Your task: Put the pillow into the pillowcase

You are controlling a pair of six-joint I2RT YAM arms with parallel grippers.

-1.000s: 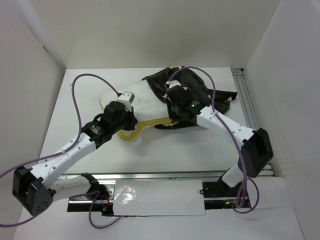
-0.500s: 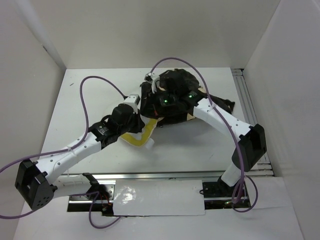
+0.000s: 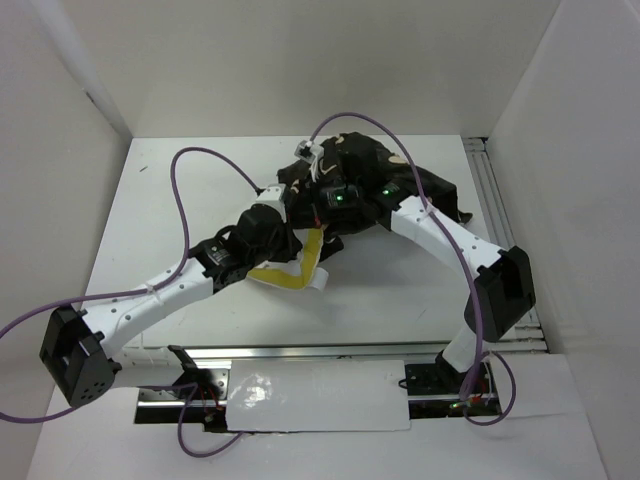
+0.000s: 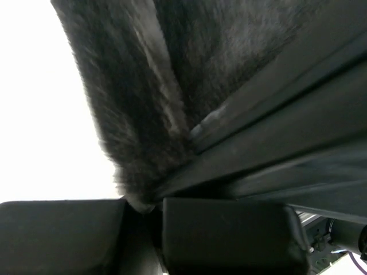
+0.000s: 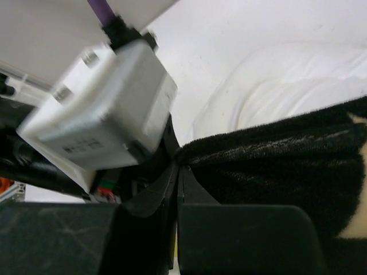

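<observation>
**Inspector:** Position of the pillowcase (image 3: 365, 175)?

**Assistant:** Bunched in 1 dark mound on the table (image 3: 170, 210), in the far half, slightly right of the middle. Both arms reach in to its left side.

**Inspector:** And the pillow (image 3: 288, 274)?

**Assistant:** Mostly outside the pillowcase, to its left. In the top view, 1 corner sticks out at the near-left of the mound, showing yellow trim and a little white, and it is tilted up off the table. In the right wrist view, white cushion shows just beyond the plush edge and touches it.

**Inspector:** State of the left gripper (image 4: 142, 206)?

**Assistant:** Fingers pressed together, with a fold of the pillowcase pinched between them. The plush rises from the tips and fills the upper part of that view. A dark bar (image 4: 275, 132) crosses the right side; I cannot tell what it belongs to.

**Inspector:** State of the right gripper (image 5: 176, 172)?

**Assistant:** Fingers also pressed together, with no gap visible. The pillowcase's edge runs straight into the tips and is clamped there. Just left of them sits a white box (image 5: 100, 120) with a purple cable (image 5: 103, 11).

**Inspector:** The 2 grippers relative to each other?

**Assistant:** Near each other at the mound's left edge. I cannot tell whether they touch.
</observation>
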